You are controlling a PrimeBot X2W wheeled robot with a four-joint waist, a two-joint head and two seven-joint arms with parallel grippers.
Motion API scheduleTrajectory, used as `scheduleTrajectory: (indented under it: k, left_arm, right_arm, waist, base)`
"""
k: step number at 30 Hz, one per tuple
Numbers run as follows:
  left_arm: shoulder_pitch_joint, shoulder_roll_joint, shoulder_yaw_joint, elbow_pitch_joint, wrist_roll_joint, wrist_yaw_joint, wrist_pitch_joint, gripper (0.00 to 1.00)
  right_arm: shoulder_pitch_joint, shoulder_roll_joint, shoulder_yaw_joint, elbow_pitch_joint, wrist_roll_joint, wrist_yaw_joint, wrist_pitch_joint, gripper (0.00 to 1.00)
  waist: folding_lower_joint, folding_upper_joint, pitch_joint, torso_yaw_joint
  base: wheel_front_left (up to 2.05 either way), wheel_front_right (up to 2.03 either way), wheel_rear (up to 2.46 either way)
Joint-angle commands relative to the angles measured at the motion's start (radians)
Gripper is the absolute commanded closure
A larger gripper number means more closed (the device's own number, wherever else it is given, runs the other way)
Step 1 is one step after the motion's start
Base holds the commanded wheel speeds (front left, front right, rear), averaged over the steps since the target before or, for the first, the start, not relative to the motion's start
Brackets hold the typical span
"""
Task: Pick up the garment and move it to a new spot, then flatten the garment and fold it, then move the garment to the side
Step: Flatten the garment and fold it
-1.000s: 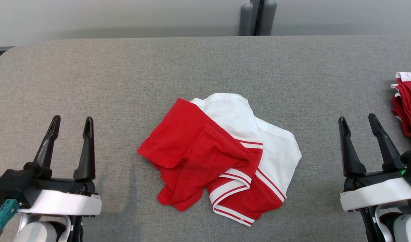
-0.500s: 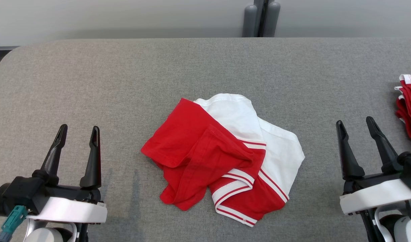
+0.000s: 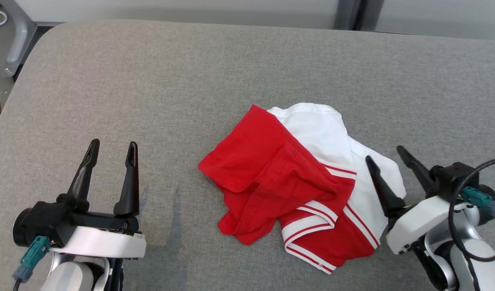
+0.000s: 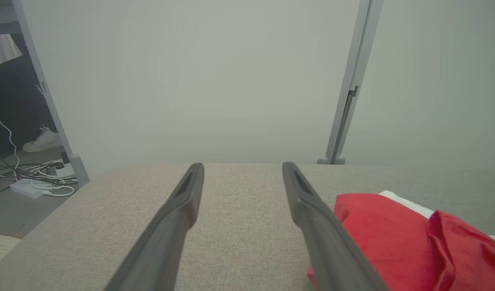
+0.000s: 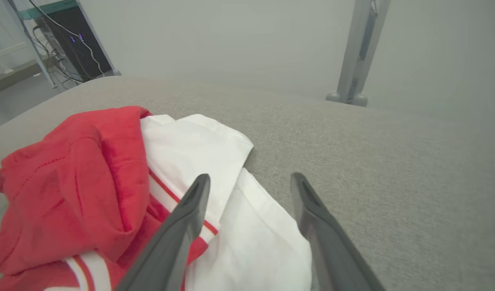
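Red-white garment unchanged; right gripper, wide, swung over white edge; left gripper wide.

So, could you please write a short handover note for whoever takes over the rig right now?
Left gripper: jaws open, empty, over bare table, to the left of the garment.
Right gripper: jaws open, empty, at the garment's white right edge; contact unclear.
Garment: a crumpled red-and-white heap, mid-table.
Done: nothing yet; the garment is not grasped.
Left: pick it up, move it to a new spot, flatten, fold, set aside.
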Motion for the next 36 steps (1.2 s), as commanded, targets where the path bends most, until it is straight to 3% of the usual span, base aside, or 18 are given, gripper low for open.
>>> scheduleTrajectory:
  k: [1,12,13,14,15,23,36]
  left_arm:
    - [-0.026,-0.003,-0.003,0.009,0.005,-0.007,-0.007,0.0]
    - [-0.068,-0.031,-0.001,0.048,0.019,-0.035,-0.02,0.0]
    - [-0.07,-0.03,-0.002,0.049,0.023,-0.039,-0.021,0.0]
    - [-0.071,-0.026,-0.003,0.053,0.035,-0.037,-0.021,0.0]
    - [-0.074,-0.028,-0.002,0.055,0.034,-0.038,-0.021,0.0]
    - [-0.079,-0.042,0.01,0.065,0.049,-0.046,-0.023,0.0]
    - [-0.056,-0.042,0.036,0.057,0.066,-0.047,-0.023,0.0]
  right_arm:
    - [-0.02,-0.014,0.027,0.03,0.026,0.0,0.009,0.0]
    - [-0.139,-0.057,0.159,0.222,0.126,0.0,0.0,0.0]
    - [-0.147,-0.058,0.167,0.231,0.129,0.0,-0.006,0.53]
    - [-0.153,-0.059,0.176,0.237,0.137,0.0,-0.01,0.73]
    - [-0.159,-0.056,0.182,0.245,0.154,0.0,-0.01,1.0]
    - [-0.198,-0.079,0.174,0.215,0.165,0.0,-0.074,1.0]
    - [-0.127,-0.054,-0.063,-0.051,0.01,0.0,-0.091,1.0]
  waist:
    - [0.0,-0.0001,0.021,0.025]
    - [0.0,-0.0001,0.063,0.059]
    - [0.0,-0.0001,0.065,0.06]
    - [0.0,-0.0001,0.067,0.059]
    - [0.0,-0.0001,0.069,0.058]
    - [0.0,-0.0001,0.069,0.042]
    - [0.0,-0.0001,0.057,-0.007]
  base:
    - [0.0,0.0,0.0]
    - [0.0,0.0,0.0]
    - [0.0,0.0,0.0]
    - [0.0,0.0,0.0]
    - [0.0,0.0,0.0]
    - [0.0,0.0,0.0]
    - [0.0,0.0,0.0]
